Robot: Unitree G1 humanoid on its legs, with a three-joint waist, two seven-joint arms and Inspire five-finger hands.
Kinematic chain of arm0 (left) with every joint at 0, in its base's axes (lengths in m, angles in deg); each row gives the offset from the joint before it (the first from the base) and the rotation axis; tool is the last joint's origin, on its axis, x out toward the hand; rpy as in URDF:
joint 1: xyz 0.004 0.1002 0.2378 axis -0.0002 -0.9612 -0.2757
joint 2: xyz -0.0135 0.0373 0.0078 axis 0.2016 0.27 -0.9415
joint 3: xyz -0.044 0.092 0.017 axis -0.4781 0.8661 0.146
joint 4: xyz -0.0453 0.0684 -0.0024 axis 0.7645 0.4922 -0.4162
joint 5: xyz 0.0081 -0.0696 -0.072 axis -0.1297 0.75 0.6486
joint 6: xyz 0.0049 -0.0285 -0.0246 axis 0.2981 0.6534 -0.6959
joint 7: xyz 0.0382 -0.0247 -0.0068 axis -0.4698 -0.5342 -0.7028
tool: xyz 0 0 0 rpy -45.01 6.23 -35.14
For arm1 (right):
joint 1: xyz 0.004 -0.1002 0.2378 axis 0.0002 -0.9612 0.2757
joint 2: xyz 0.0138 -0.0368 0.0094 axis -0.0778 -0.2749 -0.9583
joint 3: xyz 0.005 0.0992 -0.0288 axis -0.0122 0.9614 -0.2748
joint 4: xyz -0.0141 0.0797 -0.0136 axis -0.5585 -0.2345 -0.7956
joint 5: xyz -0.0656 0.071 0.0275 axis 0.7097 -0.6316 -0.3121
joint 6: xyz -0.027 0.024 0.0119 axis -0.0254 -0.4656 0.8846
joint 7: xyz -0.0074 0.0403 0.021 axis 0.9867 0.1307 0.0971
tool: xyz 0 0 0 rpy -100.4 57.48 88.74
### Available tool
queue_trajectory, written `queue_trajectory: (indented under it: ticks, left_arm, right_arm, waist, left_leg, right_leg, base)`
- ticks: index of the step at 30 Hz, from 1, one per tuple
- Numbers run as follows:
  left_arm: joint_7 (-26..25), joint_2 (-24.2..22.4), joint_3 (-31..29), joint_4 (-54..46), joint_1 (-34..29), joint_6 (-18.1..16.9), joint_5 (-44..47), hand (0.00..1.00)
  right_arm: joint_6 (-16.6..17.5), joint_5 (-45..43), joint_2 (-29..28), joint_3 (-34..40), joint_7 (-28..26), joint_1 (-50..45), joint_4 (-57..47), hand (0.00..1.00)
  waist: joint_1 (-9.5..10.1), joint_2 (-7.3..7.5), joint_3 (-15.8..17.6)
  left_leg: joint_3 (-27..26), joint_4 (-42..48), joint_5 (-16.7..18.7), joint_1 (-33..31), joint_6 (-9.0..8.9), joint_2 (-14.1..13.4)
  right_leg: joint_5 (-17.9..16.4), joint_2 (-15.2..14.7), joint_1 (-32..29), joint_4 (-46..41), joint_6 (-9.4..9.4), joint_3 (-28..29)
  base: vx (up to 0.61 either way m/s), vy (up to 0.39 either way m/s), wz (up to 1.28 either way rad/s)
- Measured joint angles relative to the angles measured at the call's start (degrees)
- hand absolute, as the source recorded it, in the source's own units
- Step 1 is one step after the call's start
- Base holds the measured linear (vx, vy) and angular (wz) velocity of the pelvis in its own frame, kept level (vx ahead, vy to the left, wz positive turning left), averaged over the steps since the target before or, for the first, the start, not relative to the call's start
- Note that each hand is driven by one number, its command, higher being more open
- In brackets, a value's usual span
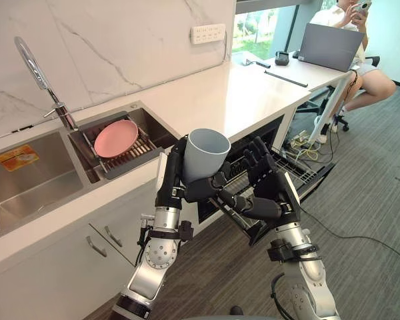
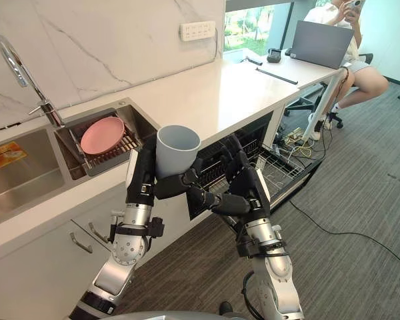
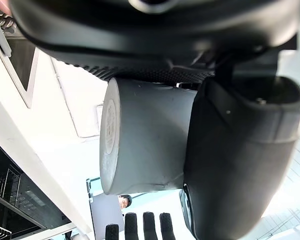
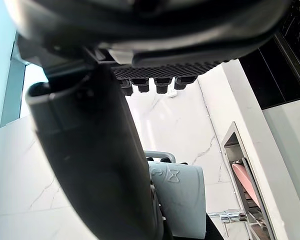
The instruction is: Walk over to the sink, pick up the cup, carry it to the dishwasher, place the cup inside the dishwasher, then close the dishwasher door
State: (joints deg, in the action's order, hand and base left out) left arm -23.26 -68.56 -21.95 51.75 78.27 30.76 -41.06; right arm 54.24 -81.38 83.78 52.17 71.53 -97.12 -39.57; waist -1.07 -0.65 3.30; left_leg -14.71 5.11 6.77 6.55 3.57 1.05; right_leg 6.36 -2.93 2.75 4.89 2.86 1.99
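A pale grey-blue cup, smooth, matte and tapering towards its base, stands upright with its round mouth facing up. It is held off every surface, with the left hand curled round its wall from the side and the thumb across its lower part. It hangs just in front of the counter's edge, between the stainless-steel sink sunk into the white counter and the black dishwasher built in under that counter. The dishwasher's door is folded down and open, with a wire rack drawn out over it.
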Motion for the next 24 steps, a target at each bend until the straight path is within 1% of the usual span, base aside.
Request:
queue_trajectory:
  ticks: [2,5,9,11,14,17,20,24]
  left_arm:
    - [0.34,0.16,0.00,0.50,-0.01,-0.50,1.14,0.00]
    - [2.40,0.66,-0.71,0.60,-0.01,-1.62,1.55,0.00]
    - [8.32,2.10,0.24,1.65,-0.01,-2.16,1.99,0.00]
    - [10.08,2.03,1.10,2.64,-0.04,-2.16,2.00,0.00]
    - [10.84,2.09,0.24,2.65,-0.03,-2.32,2.51,0.00]
    - [12.38,2.18,-0.40,2.66,-0.03,-3.28,2.77,0.00]
    - [14.11,2.20,-0.51,2.65,-0.03,-4.44,2.77,0.00]
    - [15.13,2.16,-0.42,2.59,-0.02,-4.67,2.74,0.00]
  right_arm:
    - [-0.04,-0.13,-0.01,-0.09,-0.97,0.29,0.00,1.00]
    - [-0.20,-1.43,0.05,0.05,-3.42,0.77,0.00,1.00]
    - [-1.23,-3.56,0.00,-0.18,-7.84,2.34,-0.03,1.00]
    - [-1.50,-4.49,0.05,-0.53,-9.52,3.05,-0.03,1.00]
    - [-2.09,-5.78,0.03,-0.33,-10.75,3.07,-0.03,1.00]
    - [-2.57,-6.99,0.02,0.27,-11.82,3.07,-0.03,1.00]
    - [-2.58,-7.03,0.02,0.48,-12.06,3.07,-0.01,1.00]
    - [-2.59,-7.35,-0.02,0.73,-12.05,3.07,0.17,1.00]
  waist:
    - [0.00,0.00,0.00]
    - [0.04,0.02,-0.04]
    - [0.04,-0.01,-0.50]
    - [0.03,0.01,-0.76]
    - [-0.02,-0.02,-0.78]
    - [0.03,-0.01,-0.79]
    - [0.02,0.00,-0.79]
    - [0.01,0.00,-0.79]
  left_leg:
    - [-0.03,0.04,0.00,0.00,0.00,0.00]
    - [-0.03,0.10,0.00,0.00,0.01,0.02]
    - [-0.02,0.16,-0.01,0.00,0.02,0.02]
    - [-0.02,0.17,-0.01,0.01,0.02,0.03]
    - [-0.02,0.20,-0.01,0.01,0.02,0.01]
    - [-0.02,0.21,-0.01,0.01,0.02,0.01]
    - [-0.01,0.20,-0.01,0.04,0.02,0.01]
    - [0.00,0.20,-0.01,0.10,0.02,0.00]
  right_leg:
    - [0.09,0.01,-0.02,0.01,0.02,0.09]
    - [0.16,0.00,-0.01,0.01,0.04,0.13]
    - [0.21,-0.02,0.01,0.04,0.05,0.13]
    - [0.22,-0.02,0.03,0.06,0.06,0.12]
    - [0.23,-0.03,0.04,0.06,0.05,0.11]
    - [0.23,-0.03,0.05,0.05,0.05,0.08]
    - [0.23,-0.04,0.09,0.03,0.05,0.06]
    - [0.23,-0.04,0.14,0.03,0.05,0.03]
  base:
    - [-0.04,-0.024,-0.02]
    - [-0.03,-0.019,-0.01]
    - [0.00,0.000,0.00]
    - [0.00,0.000,0.00]
    - [0.00,0.000,0.00]
    - [0.00,0.000,0.00]
    - [0.00,0.000,0.00]
    - [0.00,0.000,0.00]
